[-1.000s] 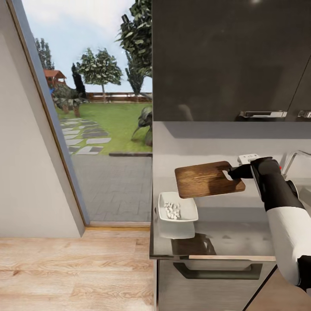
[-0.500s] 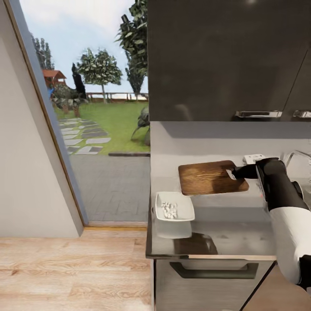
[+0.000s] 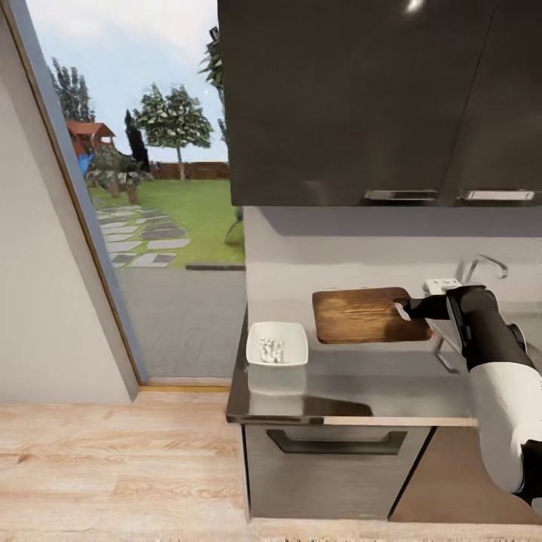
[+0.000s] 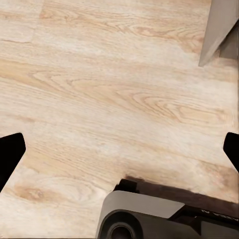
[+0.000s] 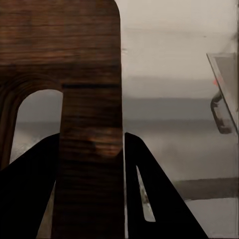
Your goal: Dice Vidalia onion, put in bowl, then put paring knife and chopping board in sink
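Note:
My right gripper (image 3: 412, 307) is shut on the handle end of the dark brown chopping board (image 3: 360, 315) and holds it level above the grey countertop (image 3: 376, 388). In the right wrist view the board (image 5: 89, 59) runs between the two black fingers (image 5: 159, 199), beside its slot hole. The white bowl (image 3: 277, 345) with diced onion stands on the counter's left end, apart from the board. The sink's chrome tap (image 3: 482, 265) rises behind my right arm, which hides most of the basin. The paring knife is out of view. My left gripper (image 4: 119, 149) hangs open over the wooden floor.
Dark wall cabinets (image 3: 361, 98) hang above the counter. A grey drawer with a dark handle (image 3: 335, 444) sits below it. To the left, a glass door (image 3: 150, 226) looks onto a garden. Light wooden floor (image 3: 113, 467) lies in front of the counter.
The whole view has shifted and drawn back, so the camera moved. The held board now sits farther right of the bowl, toward the tap, still in the right gripper.

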Controlling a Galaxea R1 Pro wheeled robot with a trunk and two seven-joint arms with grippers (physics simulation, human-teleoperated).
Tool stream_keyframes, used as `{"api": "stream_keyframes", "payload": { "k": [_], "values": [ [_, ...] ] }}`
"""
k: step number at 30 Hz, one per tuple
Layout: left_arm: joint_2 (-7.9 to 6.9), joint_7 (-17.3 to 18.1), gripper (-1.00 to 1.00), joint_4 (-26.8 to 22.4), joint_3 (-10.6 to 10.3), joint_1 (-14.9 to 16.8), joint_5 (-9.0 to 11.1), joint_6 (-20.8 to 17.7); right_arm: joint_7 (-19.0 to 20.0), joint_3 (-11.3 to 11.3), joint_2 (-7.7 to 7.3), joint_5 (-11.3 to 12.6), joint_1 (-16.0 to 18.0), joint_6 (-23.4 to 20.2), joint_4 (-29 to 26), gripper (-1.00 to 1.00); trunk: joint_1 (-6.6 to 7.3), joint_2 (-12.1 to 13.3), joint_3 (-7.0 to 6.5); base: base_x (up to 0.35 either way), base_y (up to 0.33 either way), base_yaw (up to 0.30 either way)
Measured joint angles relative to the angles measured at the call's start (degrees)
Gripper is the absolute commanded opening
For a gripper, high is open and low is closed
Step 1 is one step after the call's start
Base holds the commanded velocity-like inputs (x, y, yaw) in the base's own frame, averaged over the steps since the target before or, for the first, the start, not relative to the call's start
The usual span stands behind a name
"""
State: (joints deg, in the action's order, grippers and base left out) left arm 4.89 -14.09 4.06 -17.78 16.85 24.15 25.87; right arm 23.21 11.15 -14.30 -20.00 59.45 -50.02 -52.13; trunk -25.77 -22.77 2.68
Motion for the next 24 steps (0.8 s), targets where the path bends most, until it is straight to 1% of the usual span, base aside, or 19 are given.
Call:
{"api": "stream_keyframes", "payload": {
  "k": [4,14,18,20,22,24],
  "values": [
    [-0.02,0.0,1.0,0.0,0.0,0.0,0.0,0.0,0.0,0.0,-0.07,0.0,0.0,0.8,0.7,-1.0,0.02,0.0,0.0,-0.14,-0.297,0.0],
    [-0.02,0.0,1.0,0.0,0.0,0.0,0.0,0.0,-0.1,0.4,-0.19,-0.2,0.0,1.1,1.9,-1.0,0.03,0.0,0.0,-0.008,-0.335,0.0],
    [-0.02,0.0,1.0,0.0,0.1,0.0,0.0,0.0,-0.3,0.4,-0.2,-0.2,0.0,2.7,3.9,-1.0,0.03,0.0,0.0,0.0,-0.339,0.0],
    [-0.02,0.0,1.0,0.0,0.0,0.0,0.0,0.0,-0.4,1.3,-0.22,-0.3,0.0,4.5,5.6,-1.0,0.03,0.0,0.0,0.0,-0.339,0.0],
    [-0.02,0.0,1.0,0.0,0.0,0.0,0.0,0.0,-0.4,4.1,-0.28,-0.4,0.0,6.4,7.8,-1.0,0.03,0.0,0.0,0.0,-0.339,0.0],
    [-0.02,0.0,1.0,0.0,0.1,0.0,0.0,0.0,-0.4,5.9,-0.32,-0.3,0.0,7.5,9.0,-1.0,0.03,0.0,0.0,0.0,-0.339,0.0]
  ]
}}
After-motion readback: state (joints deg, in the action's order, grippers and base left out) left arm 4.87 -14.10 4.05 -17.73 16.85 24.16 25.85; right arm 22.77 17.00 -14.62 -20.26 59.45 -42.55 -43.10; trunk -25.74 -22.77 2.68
